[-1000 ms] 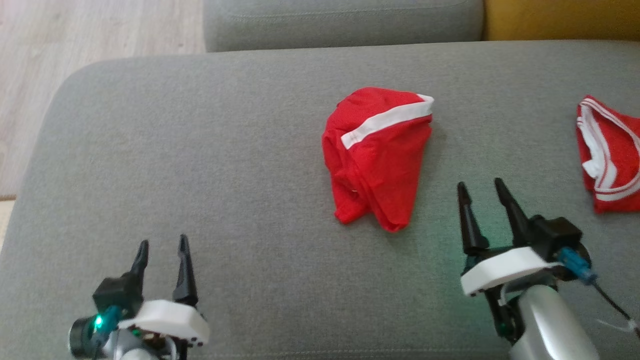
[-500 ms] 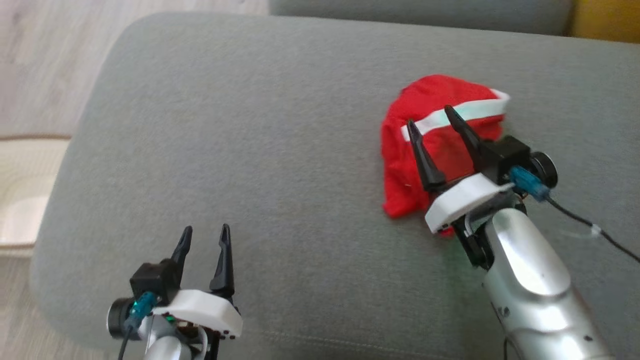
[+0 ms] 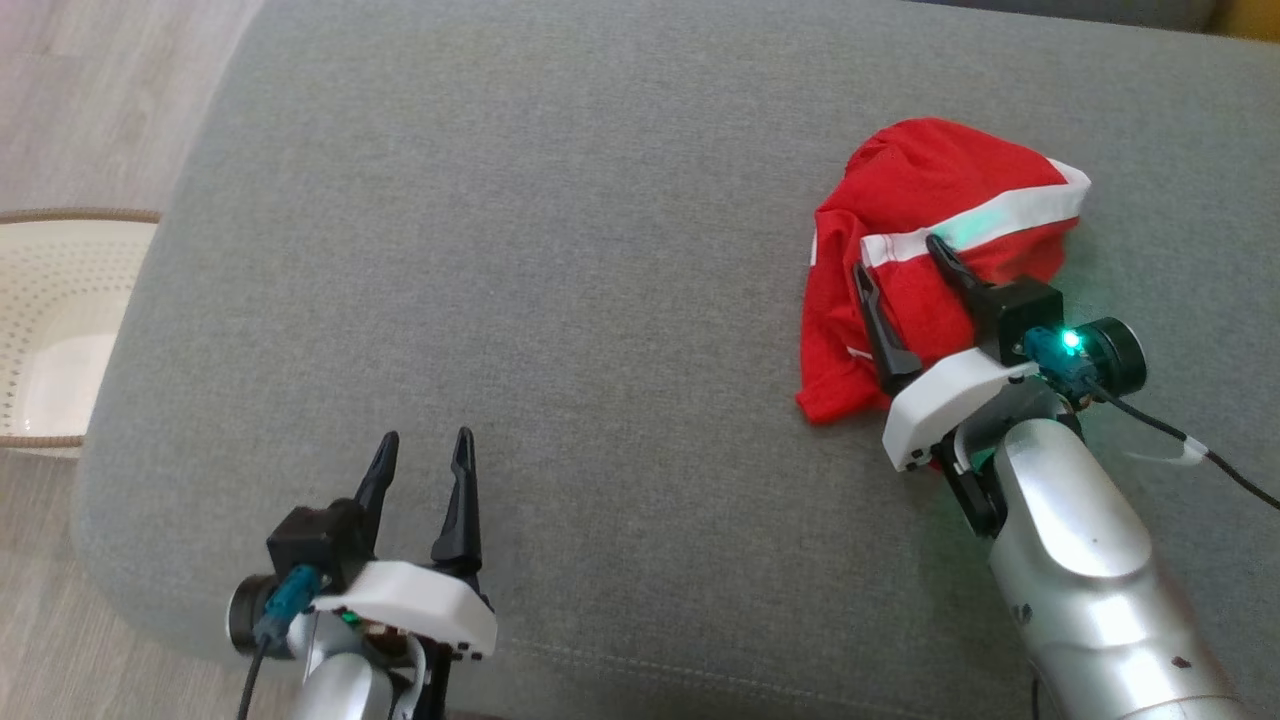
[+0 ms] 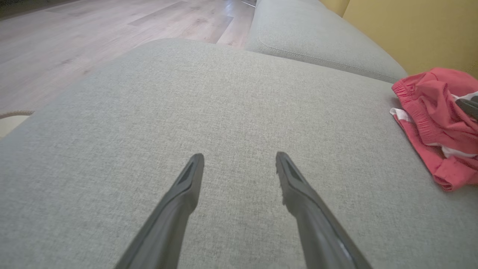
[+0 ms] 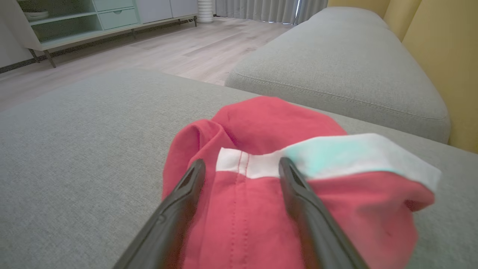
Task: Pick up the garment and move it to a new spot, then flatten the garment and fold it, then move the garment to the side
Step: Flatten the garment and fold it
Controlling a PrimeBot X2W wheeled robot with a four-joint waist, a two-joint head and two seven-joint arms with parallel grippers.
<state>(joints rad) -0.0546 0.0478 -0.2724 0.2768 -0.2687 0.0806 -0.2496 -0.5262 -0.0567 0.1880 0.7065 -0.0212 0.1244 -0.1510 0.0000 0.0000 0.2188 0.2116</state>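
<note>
A crumpled red garment (image 3: 930,200) with a white stripe lies on the grey sofa cushion (image 3: 560,250), at the right of the head view. My right gripper (image 3: 900,262) hovers over its near half, open, fingers spread above the red cloth just short of the white band. The right wrist view shows the garment (image 5: 261,209) under and between those open fingers. My left gripper (image 3: 424,450) is open over bare cushion at the lower left, far from the cloth. In the left wrist view the garment (image 4: 433,116) sits at the right edge, and the left gripper (image 4: 239,160) holds nothing.
A pale perforated basket (image 3: 50,320) stands on the floor beyond the cushion's left edge. A second grey cushion (image 5: 336,63) lies behind, with a yellow wall (image 5: 440,48) to its right. Wood floor (image 4: 93,33) runs past the sofa.
The head camera has swung left and down, so the picture shifted. My right gripper has gone forward from beside the garment to over it. The left gripper stays open where it was.
</note>
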